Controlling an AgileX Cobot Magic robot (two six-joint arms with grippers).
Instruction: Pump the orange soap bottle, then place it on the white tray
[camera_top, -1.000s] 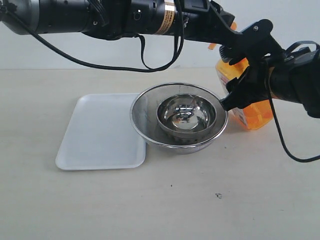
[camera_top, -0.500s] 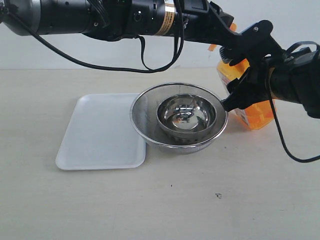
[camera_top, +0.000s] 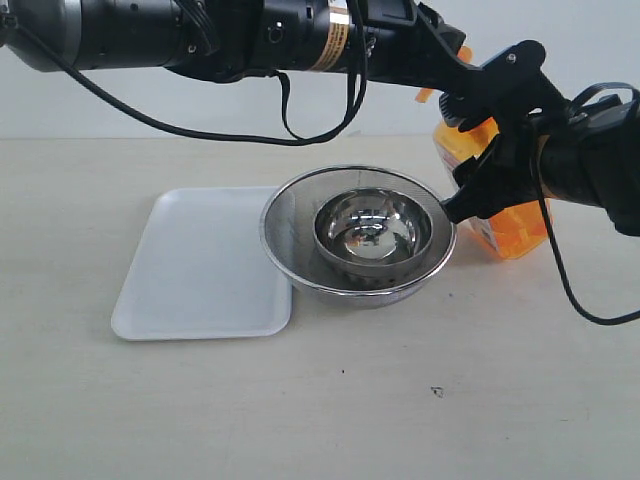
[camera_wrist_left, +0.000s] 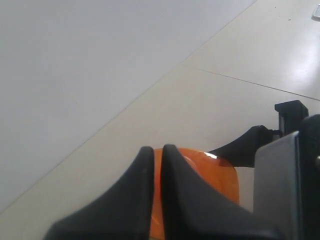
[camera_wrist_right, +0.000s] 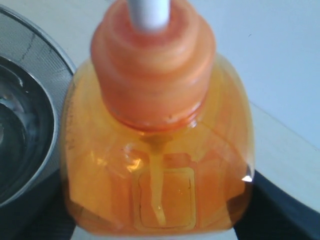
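The orange soap bottle (camera_top: 516, 226) is held tilted at the right, just behind the mesh bowl. My right gripper (camera_top: 495, 170) is shut on the bottle's body, and in the right wrist view the bottle (camera_wrist_right: 160, 150) fills the space between its dark fingers (camera_wrist_right: 280, 210). My left arm reaches across from the left, and its gripper (camera_top: 450, 95) is shut. Its tips (camera_wrist_left: 157, 149) sit right over the orange pump head (camera_wrist_left: 210, 172); whether they touch it I cannot tell. The white tray (camera_top: 200, 260) lies flat at the left with nothing on it.
A round steel mesh bowl (camera_top: 285, 215) holding a smaller steel bowl (camera_top: 372, 232) sits between tray and bottle, overlapping the tray's right edge. A cable (camera_top: 570, 290) hangs from the right arm. Bare tabletop stretches along the front.
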